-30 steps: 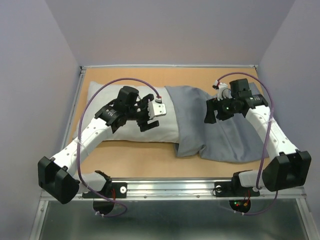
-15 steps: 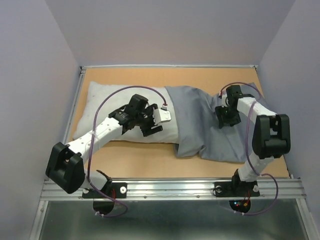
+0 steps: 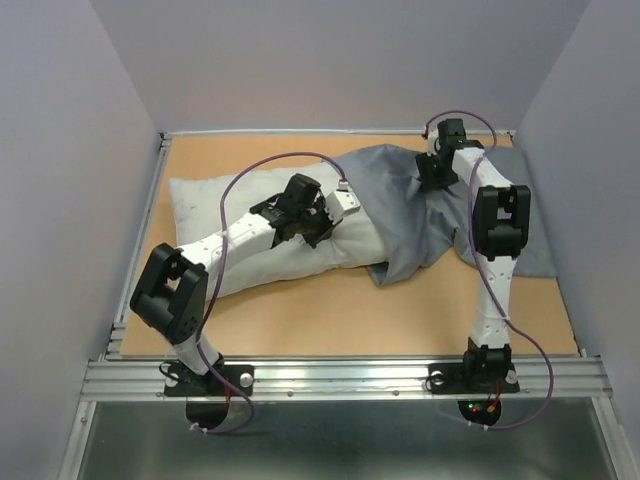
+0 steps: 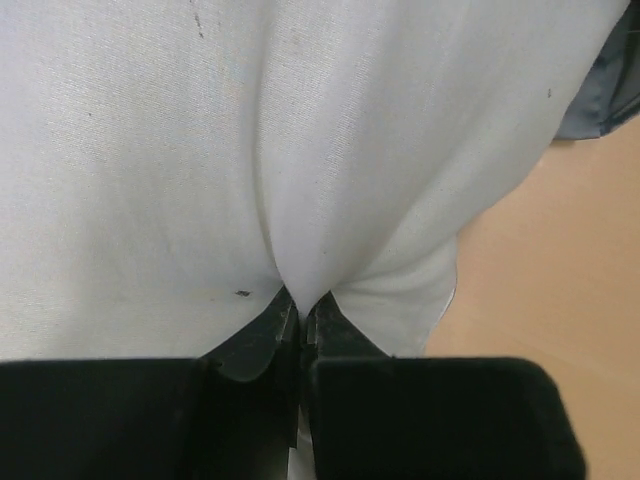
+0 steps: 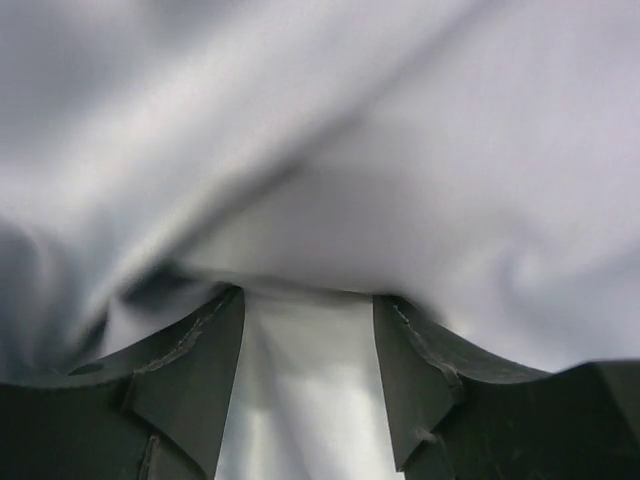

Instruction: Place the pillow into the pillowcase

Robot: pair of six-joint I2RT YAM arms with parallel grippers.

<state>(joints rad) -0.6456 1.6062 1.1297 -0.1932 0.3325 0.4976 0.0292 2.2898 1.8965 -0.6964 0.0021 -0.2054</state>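
Top view first: the big plump off-white fabric pillow (image 3: 205,210) lies across the tan wooden counter (image 3: 300,320) from 9 o'clock toward the middle. Its 3 o'clock end disappears beneath the edge of the thin blue-grey cloth pillowcase (image 3: 405,215), which sprawls from the middle out to 3 o'clock. Honestly can't tell from up here if that end is inside the opening or just under a flap. The left tool (image 3: 322,228) is down on the pillow right near that edge. The right tool (image 3: 430,175) is up around 1 o'clock, at the far side of the pillowcase where the cloth is bunched.

Left wrist view: the left tool (image 4: 298,305) is clenched on a pinch of pillow (image 4: 300,150) fabric, with creases fanning out from the tips. There's a sliver of pillowcase (image 4: 600,90) at 2 o'clock and bare counter (image 4: 560,300) at 4 o'clock.

Right wrist view: the right tool (image 5: 308,300) has its jaws apart. The pillowcase (image 5: 450,180) cloth folds across the tips and lies loose in the gap. Nothing looks pinched as far as I can see, so I'd call it released.

Progress-wise I'd say early days. At best one end is started, and most of the pillow is out in the open. What's left: get a real hold on the opening and feed the rest in.
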